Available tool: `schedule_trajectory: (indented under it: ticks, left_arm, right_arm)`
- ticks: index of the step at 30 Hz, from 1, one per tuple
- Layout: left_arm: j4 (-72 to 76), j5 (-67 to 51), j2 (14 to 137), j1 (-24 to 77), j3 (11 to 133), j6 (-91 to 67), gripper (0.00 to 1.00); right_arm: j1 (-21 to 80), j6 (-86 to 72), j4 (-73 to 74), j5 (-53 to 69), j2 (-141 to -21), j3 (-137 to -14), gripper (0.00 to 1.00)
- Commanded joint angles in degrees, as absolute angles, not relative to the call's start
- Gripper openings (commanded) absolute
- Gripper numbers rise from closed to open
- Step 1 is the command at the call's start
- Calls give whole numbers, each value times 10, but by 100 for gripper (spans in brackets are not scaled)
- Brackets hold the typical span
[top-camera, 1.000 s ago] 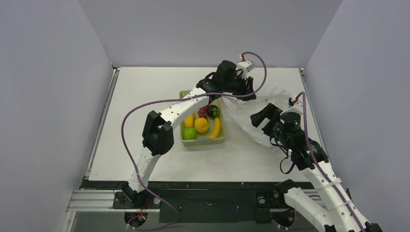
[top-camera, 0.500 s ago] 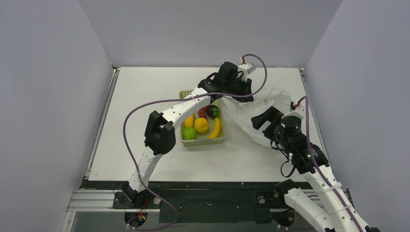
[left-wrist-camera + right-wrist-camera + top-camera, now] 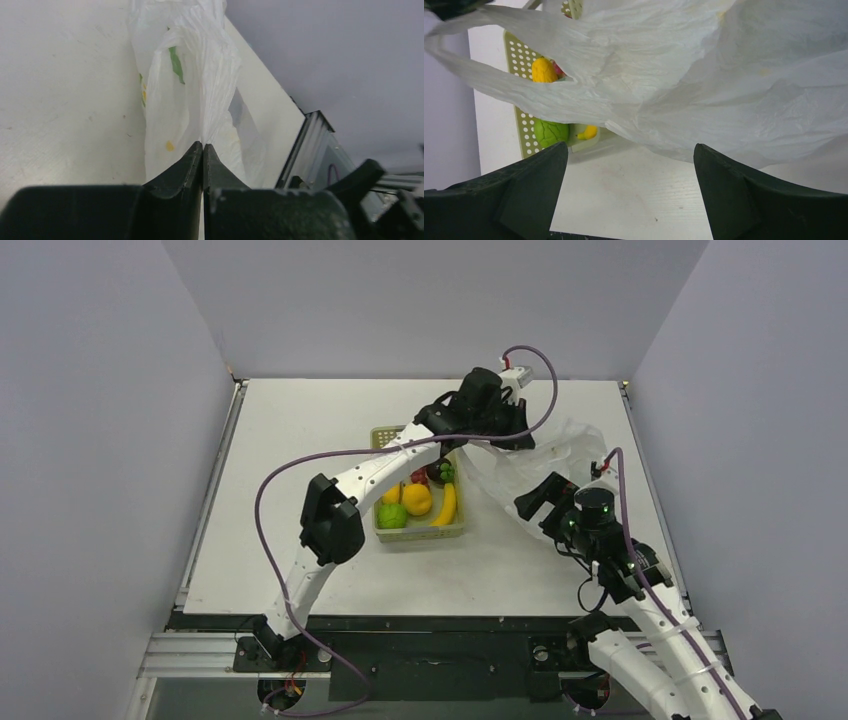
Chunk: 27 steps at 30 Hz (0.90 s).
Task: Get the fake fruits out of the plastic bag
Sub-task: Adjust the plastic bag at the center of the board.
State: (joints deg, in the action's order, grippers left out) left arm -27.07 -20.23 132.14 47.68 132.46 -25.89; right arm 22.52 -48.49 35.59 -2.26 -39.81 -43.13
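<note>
We have our left gripper (image 3: 202,149) clamped on a fold of the plastic bag (image 3: 185,100), at its 11 o'clock; our right gripper (image 3: 629,147) gapes wide, empty, at its 6 o'clock.

A yellow-green basket (image 3: 420,532) sits near the middle of the white desk (image 3: 300,490), holding fake fruits (image 3: 417,499): a green round one (image 3: 392,516) at its seven o'clock corner, a banana (image 3: 447,505) along the three o'clock side, and a dark maroon one (image 3: 438,471) at twelve (partly under the arm). The plastic bag (image 3: 505,472) lies crumpled at the basket's two o'clock. The left end effector (image 3: 497,438) meets the bag's eleven o'clock edge. The right end effector (image 3: 535,498) hovers at its seven o'clock edge.
</note>
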Motion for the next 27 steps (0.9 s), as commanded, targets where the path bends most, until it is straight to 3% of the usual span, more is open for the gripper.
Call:
schedule_trajectory:
  ticks: [1,7,10,13,18,27]
  left_arm:
    - [-152,-253,1233,468,1264,-393,0]
    - [48,-354,1190,451,1108,-567,0]
    - [107,-381,1177,451,1088,-608,0]
    - [166,-413,1171,451,1060,-645,0]
    - [238,-431,1166,453,1036,-686,0]
    - [278,-418,1164,454,1037,-716,0]
  right_arm:
    - [211,-549,344,10,-366,-387,93]
    - [156,-792,367,18,-258,-292,96]
    - [118,-815,376,17,-188,-267,96]
    - [106,-750,378,-17,-173,-320,96]
    - [105,-622,456,-88,-246,-451,97]
    - [103,-537,430,-7,-434,-535,88]
